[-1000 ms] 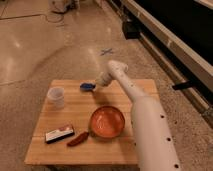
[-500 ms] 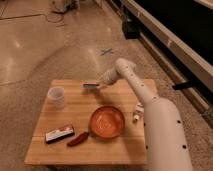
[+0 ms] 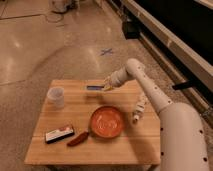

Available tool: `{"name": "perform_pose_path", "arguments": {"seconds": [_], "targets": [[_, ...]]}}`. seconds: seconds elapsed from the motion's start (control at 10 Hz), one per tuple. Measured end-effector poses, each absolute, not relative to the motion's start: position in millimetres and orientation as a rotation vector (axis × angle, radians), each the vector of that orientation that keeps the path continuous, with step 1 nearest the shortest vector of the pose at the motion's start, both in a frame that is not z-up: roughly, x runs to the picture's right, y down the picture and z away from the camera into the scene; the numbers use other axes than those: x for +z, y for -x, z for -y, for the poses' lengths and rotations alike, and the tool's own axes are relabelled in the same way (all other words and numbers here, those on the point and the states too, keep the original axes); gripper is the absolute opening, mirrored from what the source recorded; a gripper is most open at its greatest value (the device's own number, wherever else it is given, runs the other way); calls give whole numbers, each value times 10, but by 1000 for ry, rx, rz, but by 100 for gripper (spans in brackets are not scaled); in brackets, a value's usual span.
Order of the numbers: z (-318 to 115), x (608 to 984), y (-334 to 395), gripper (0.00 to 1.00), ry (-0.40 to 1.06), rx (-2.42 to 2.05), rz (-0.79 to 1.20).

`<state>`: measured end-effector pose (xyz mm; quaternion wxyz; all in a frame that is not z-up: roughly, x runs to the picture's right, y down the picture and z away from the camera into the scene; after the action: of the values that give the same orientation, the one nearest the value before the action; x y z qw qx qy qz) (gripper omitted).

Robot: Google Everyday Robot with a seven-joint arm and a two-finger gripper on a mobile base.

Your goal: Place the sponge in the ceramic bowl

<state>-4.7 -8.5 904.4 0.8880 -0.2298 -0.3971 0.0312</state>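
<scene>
The sponge (image 3: 93, 87) is a small flat dark-blue block at the far middle of the wooden table (image 3: 75, 110). My gripper (image 3: 106, 86) reaches in from the right and is shut on the sponge's right end. It holds the sponge level, well above the tabletop. The ceramic bowl (image 3: 106, 121) is round, glossy and orange-red, and nothing lies in it. It sits nearer the front, below and slightly right of the sponge. My white arm (image 3: 150, 92) runs from the lower right to the gripper.
A translucent plastic cup (image 3: 56, 96) stands at the table's left. A black, white and red flat box (image 3: 59, 133) and a small red oblong object (image 3: 77, 139) lie at the front left, beside the bowl. Polished floor surrounds the table.
The arm has shifted to the right and raised the gripper. The sponge, with the gripper closed on it, has shifted a little to the right from its earlier spot.
</scene>
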Motion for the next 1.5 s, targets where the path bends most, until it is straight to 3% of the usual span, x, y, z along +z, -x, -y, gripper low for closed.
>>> {"name": "perform_pose_path", "arguments": {"seconds": [0.4,0.9,1.5], "targets": [[-138,8457,-92,0,508,1,914],[-660,8043,-340,0,614,-69,945],[-1002,7850,-611,56,679,-100,933]]}}
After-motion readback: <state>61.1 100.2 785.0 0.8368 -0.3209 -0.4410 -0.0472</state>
